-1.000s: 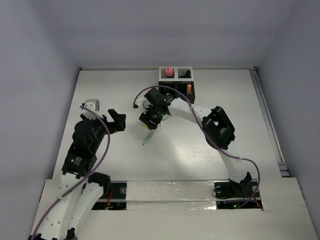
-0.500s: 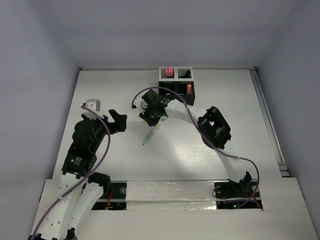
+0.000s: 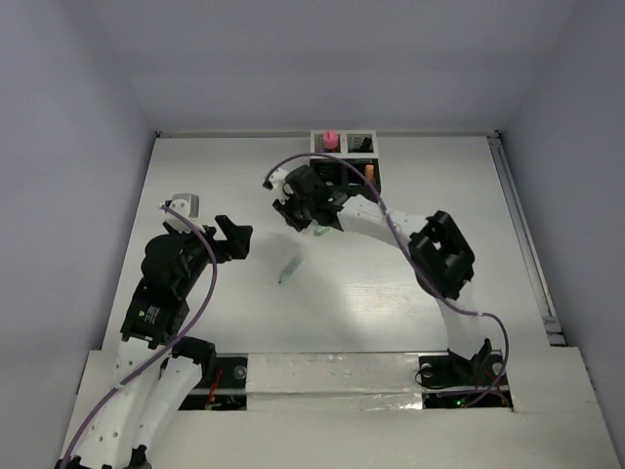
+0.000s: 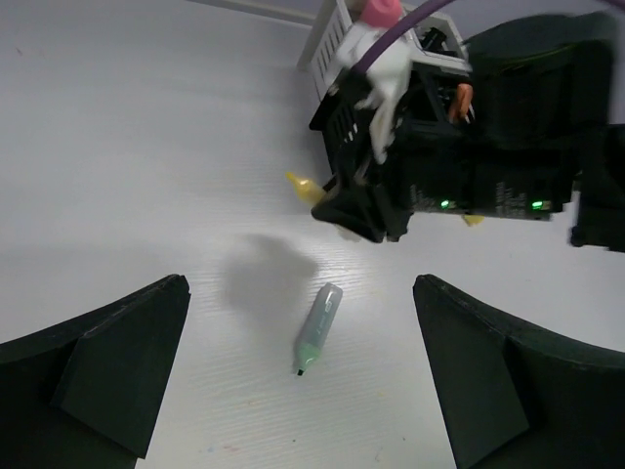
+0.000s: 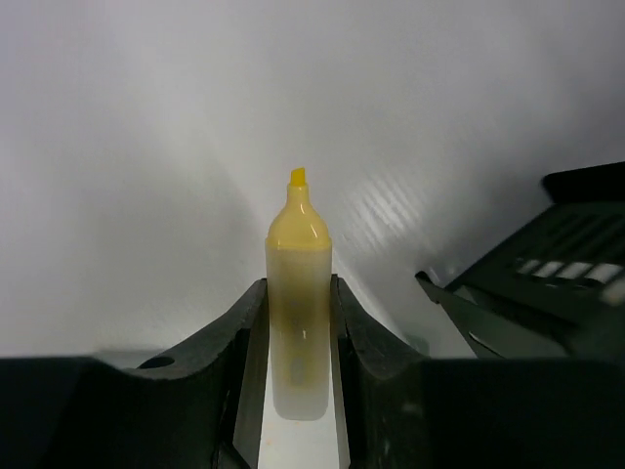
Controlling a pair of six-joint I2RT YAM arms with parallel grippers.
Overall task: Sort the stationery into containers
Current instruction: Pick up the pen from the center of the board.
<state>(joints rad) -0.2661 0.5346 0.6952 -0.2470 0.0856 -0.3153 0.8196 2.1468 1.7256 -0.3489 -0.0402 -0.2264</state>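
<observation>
My right gripper (image 5: 298, 322) is shut on a yellow marker (image 5: 299, 283), tip pointing away from the wrist. In the top view the right gripper (image 3: 299, 207) hangs just left of and in front of the mesh organizer (image 3: 357, 144). A pink tube (image 3: 330, 140) and an orange piece (image 3: 369, 173) stand in the organizer's compartments. A light green marker (image 3: 289, 271) lies loose on the table; in the left wrist view it (image 4: 317, 327) lies between my open fingers. My left gripper (image 3: 234, 237) is open and empty, left of the green marker.
The organizer's black compartment (image 5: 562, 283) shows close on the right in the right wrist view. The right arm (image 3: 444, 256) arcs over the table's right half. A raised rail (image 3: 522, 234) runs along the table's right edge.
The right gripper, holding the yellow marker, has moved away from the green marker toward the organizer. The green marker stays put. The left arm has barely moved.
</observation>
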